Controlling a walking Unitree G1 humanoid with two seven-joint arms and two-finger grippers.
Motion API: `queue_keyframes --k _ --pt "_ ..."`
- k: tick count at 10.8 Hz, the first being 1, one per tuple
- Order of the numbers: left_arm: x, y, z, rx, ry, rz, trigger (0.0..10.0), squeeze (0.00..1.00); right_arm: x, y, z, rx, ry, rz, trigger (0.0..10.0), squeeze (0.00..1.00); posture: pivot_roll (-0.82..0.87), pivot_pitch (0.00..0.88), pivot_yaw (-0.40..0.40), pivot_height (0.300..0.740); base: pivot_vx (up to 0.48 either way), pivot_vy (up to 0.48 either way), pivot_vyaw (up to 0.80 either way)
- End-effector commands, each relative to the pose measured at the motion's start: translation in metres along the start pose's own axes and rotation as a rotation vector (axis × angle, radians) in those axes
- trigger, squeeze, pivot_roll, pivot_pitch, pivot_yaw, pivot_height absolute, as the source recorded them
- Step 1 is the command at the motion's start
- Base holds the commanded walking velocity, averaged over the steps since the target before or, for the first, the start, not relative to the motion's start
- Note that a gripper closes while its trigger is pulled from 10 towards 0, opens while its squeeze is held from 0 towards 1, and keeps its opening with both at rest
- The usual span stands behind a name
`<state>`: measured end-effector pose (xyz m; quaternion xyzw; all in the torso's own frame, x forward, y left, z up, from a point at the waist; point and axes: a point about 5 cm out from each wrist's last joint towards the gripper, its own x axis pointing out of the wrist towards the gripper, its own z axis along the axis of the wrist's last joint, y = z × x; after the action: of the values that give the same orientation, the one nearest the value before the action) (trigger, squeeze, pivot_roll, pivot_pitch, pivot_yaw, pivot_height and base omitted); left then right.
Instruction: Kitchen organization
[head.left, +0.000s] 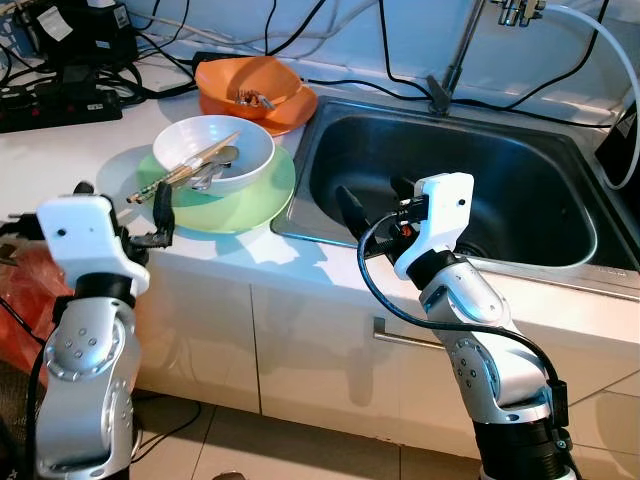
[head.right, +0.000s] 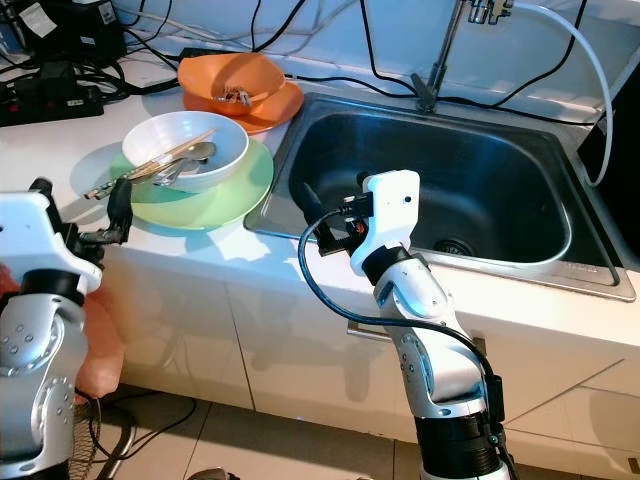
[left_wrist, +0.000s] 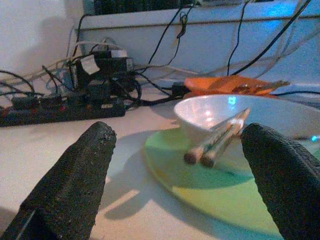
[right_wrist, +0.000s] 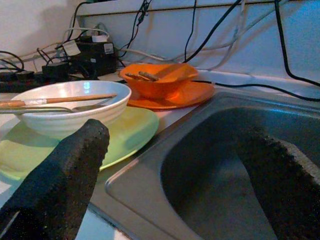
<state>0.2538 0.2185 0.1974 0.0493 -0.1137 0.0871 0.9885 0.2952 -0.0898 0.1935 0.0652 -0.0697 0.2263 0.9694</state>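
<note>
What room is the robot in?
Most likely a home kitchen. There is a steel sink set in a white counter, and dirty dishes beside it: a white bowl with chopsticks on a green plate.

arms: two, silver metal with round screwed joints | wrist housings: white, boxy | left gripper (head.left: 160, 215): two long black fingers, rough-textured pads (left_wrist: 75, 180) | right gripper (head.left: 375, 205): same black fingers | cable: black, looped beside right wrist | right forearm base: black collar
</note>
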Motion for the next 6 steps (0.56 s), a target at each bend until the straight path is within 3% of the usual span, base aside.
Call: queue_keyframes --k 1,3,6 --pt "-0.001 -0.001 -0.003 0.024 0.014 -0.023 10.0 0.00 0.001 -0.002 0.003 -0.009 -0.015 -0.010 10.0 0.00 0.12 0.050 -0.078 0.740 0.000 0.000 0.00" --pt "-0.004 -0.003 -0.008 0.115 0.020 -0.079 10.0 0.00 0.001 -0.002 0.003 -0.009 -0.020 -0.010 10.0 0.00 0.12 0.049 -0.077 0.740 0.000 0.000 0.00" --pt "-0.004 0.005 -0.015 0.210 0.026 -0.080 10.0 0.00 0.000 -0.001 0.002 -0.005 -0.026 -0.013 10.0 0.00 0.12 0.048 -0.073 0.740 0.000 0.000 0.00"
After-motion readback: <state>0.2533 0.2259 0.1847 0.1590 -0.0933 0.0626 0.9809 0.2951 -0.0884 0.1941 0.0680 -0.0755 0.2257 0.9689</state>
